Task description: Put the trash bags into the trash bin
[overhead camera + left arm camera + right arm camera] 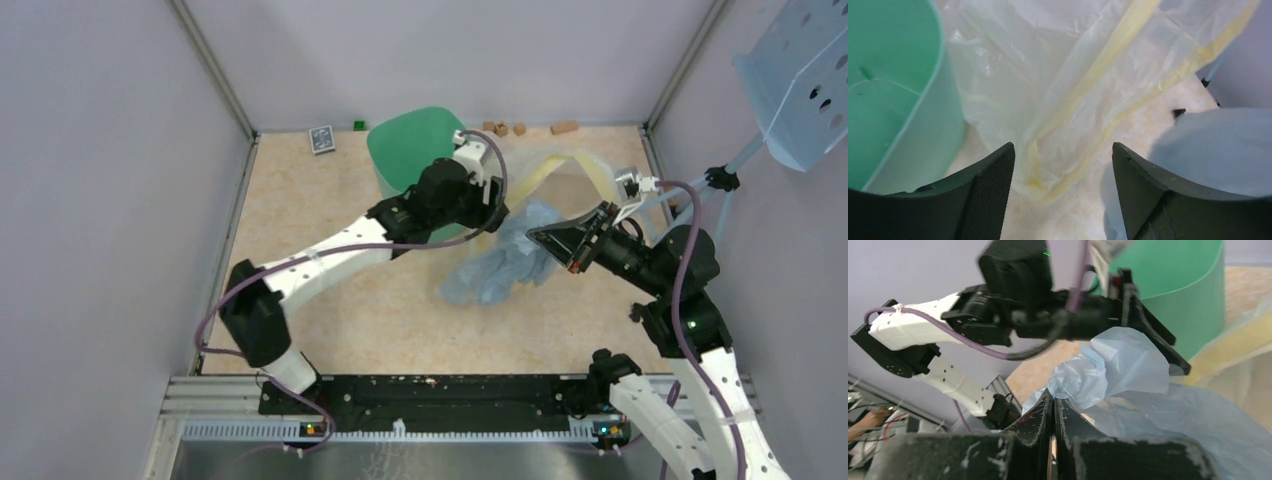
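The mint-green trash bin (410,148) stands at the back middle; its wall also shows in the left wrist view (893,100) and the right wrist view (1188,290). The pale blue trash bag (497,268) lies crumpled in front and to the right of the bin. My right gripper (532,234) is shut on a bunched part of the blue bag (1118,365), jaws (1053,396) pressed together. My left gripper (490,220) is open and empty beside the bin, its fingers (983,190) over the cream-yellow bag (1073,75), with the blue bag (1223,145) at its right.
The cream-yellow bag (580,172) spreads right of the bin. A card box (321,139), a green cube (359,125) and brown blocks (505,128) lie along the back wall. A blue perforated panel (800,80) hangs at the top right. Walls enclose three sides.
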`<state>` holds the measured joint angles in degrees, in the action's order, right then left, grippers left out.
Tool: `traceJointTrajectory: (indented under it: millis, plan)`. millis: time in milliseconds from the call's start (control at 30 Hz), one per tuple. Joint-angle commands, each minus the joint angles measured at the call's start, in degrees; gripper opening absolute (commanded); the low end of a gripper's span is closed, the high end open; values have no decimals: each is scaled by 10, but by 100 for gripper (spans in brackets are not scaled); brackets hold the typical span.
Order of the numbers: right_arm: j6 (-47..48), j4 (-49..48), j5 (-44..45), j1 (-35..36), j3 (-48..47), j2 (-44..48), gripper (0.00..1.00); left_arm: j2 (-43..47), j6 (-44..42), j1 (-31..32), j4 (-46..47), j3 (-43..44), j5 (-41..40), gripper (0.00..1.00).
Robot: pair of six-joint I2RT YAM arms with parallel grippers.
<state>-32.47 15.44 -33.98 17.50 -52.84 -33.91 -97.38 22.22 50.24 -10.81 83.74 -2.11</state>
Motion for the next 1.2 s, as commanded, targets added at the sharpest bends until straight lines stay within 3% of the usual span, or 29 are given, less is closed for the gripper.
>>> traceJointTrajectory:
  millis: [0, 167, 433, 767, 933, 1167]
  plan:
    - [-81, -129, -82, 0, 23, -5, 0, 151, -10, -1, -31, -61, 2, 84]
    - [-132, -194, -119, 0, 76, -35, 0, 286, -26, -1, -61, -161, 50, 99]
    - [-81, -49, -36, 0, 149, -49, 0, 392, 12, -1, -25, -375, 92, 99]
    - [-36, 88, 47, 0, 194, 17, 0, 336, 36, 3, 83, -487, 205, 99]
    - [-40, 87, 43, 0, 192, 20, 0, 280, 34, 10, 94, -498, 160, 98]
    - [-30, 92, 80, 1, 162, 18, 0, 233, 77, 13, 112, -531, 104, 81]
